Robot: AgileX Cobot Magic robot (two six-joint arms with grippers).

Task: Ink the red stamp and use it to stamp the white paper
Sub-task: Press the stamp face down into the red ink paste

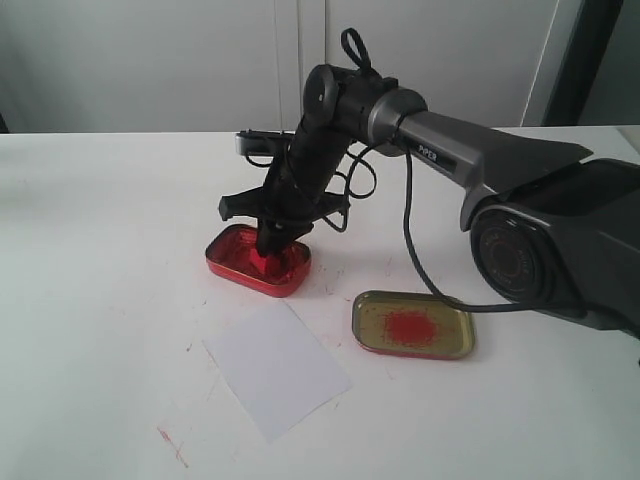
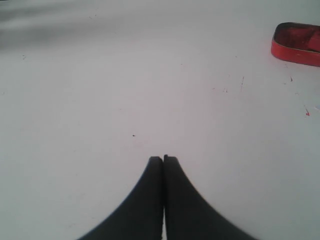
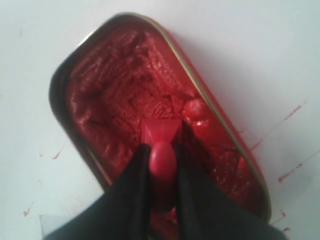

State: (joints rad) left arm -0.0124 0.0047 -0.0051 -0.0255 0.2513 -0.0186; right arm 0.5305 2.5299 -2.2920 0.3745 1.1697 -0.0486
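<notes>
My right gripper is shut on the red stamp, gripping its stubby handle, with the square base down on the lumpy paste of the red tin. In the exterior view the same gripper reaches down into the red tin, and the stamp shows just below the fingers. The white paper lies flat in front of the tin, untouched. My left gripper is shut with nothing in it, over bare tabletop; the red tin shows at the edge of its view.
A gold-coloured tin lid with a red smear lies to the right of the paper. The right arm's black cable hangs over the table behind the lid. Small red ink marks dot the white tabletop.
</notes>
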